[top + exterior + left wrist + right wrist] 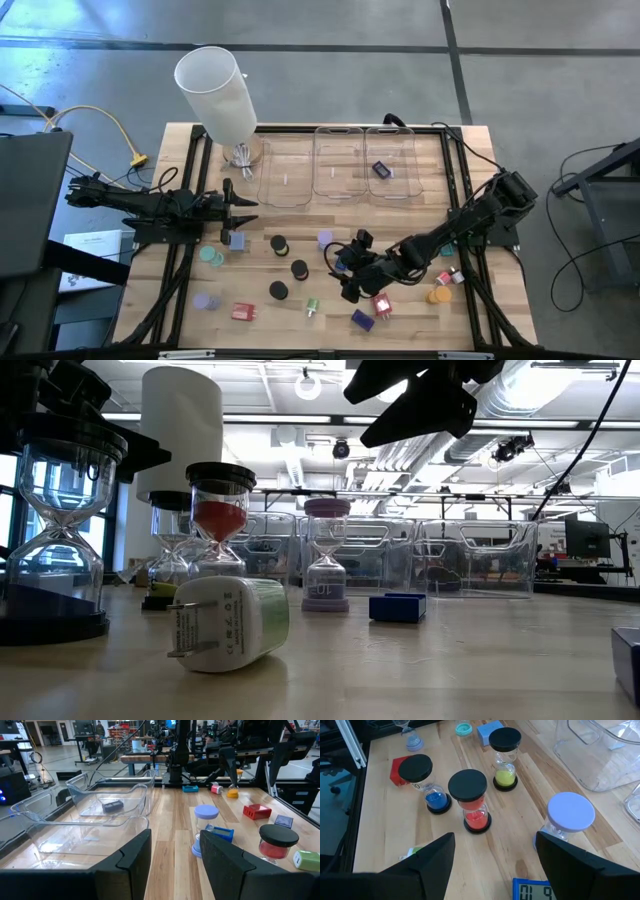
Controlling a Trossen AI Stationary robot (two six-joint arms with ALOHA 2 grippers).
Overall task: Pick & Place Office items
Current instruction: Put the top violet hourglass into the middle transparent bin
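The office items lie scattered on the wooden table: three black-capped hourglasses (299, 268) with blue (427, 785), red (470, 802) and yellow-green sand (505, 760), a lavender-capped hourglass (569, 815), a red block (243, 312), a blue block (237, 240), a teal cap (212, 256) and a green-and-white plug piece (230, 622). My right gripper (342, 272) hangs open above the table, slanting down, just short of the red-sand hourglass. My left gripper (240, 213) waits open and level at the table's left, nothing between its fingers (135, 857).
Three clear trays (340, 165) stand in a row at the far edge; the right one holds a dark piece (381, 169). A big white cylinder (215, 95) stands at the far left. More small pieces, an orange cap (437, 295) among them, lie near the right arm.
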